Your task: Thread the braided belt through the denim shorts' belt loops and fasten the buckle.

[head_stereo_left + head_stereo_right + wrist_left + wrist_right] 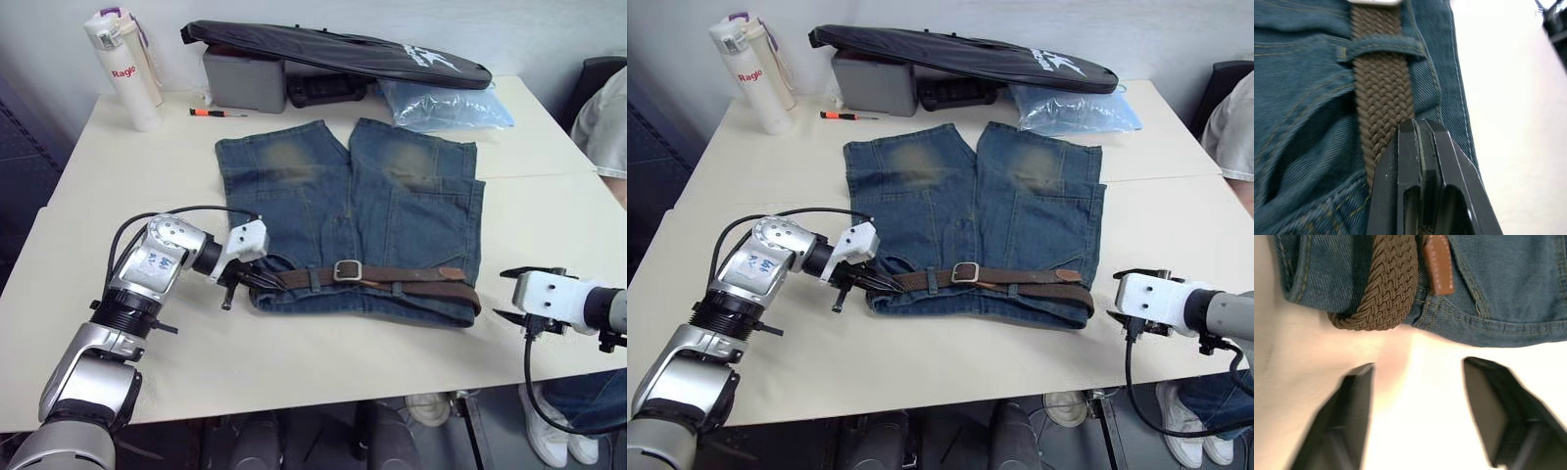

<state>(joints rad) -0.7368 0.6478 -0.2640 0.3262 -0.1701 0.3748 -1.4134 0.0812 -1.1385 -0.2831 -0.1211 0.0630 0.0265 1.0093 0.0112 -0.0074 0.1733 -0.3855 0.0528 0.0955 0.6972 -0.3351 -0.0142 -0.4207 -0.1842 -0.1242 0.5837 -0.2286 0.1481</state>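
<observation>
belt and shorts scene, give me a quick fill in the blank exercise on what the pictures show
1. The braided belt lies along the waistband of the denim ____.
2. The left pincer is ____ on the belt.
3. The right pincer hovers over the table with its fingers ____.
4. The buckle is ____ in colour.

Missing words: shorts; shut; open; silver

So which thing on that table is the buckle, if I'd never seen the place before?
Find the denim shorts spread flat in the middle of the pale table. Along their waistband, the edge nearest the robot, runs a braided belt. The buckle sits on that belt near the waistband's middle: a small silver metal frame, the one shiny piece on the brown strap.
</observation>
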